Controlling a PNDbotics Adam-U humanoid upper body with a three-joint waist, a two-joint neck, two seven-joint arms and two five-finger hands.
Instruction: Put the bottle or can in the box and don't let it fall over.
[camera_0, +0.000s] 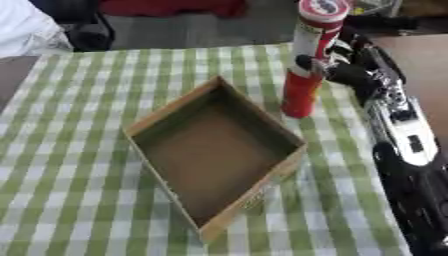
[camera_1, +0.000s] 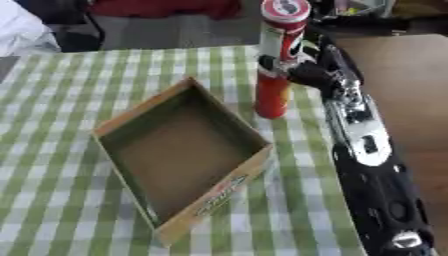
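A tall red and white can (camera_0: 308, 60) stands upright just beyond the right far side of the open cardboard box (camera_0: 214, 150), its base at or just above the cloth. My right hand (camera_0: 337, 70) comes in along the right side and its fingers are open at the can's middle. The box is shallow, lies askew on the green checked cloth, and holds nothing. My left hand shows in neither view.
The green and white checked tablecloth (camera_0: 79, 150) covers the table. Brown bare table (camera_1: 402, 90) lies to the right of the cloth, under my right arm. A white bundle (camera_0: 26, 27) and dark things sit past the far edge.
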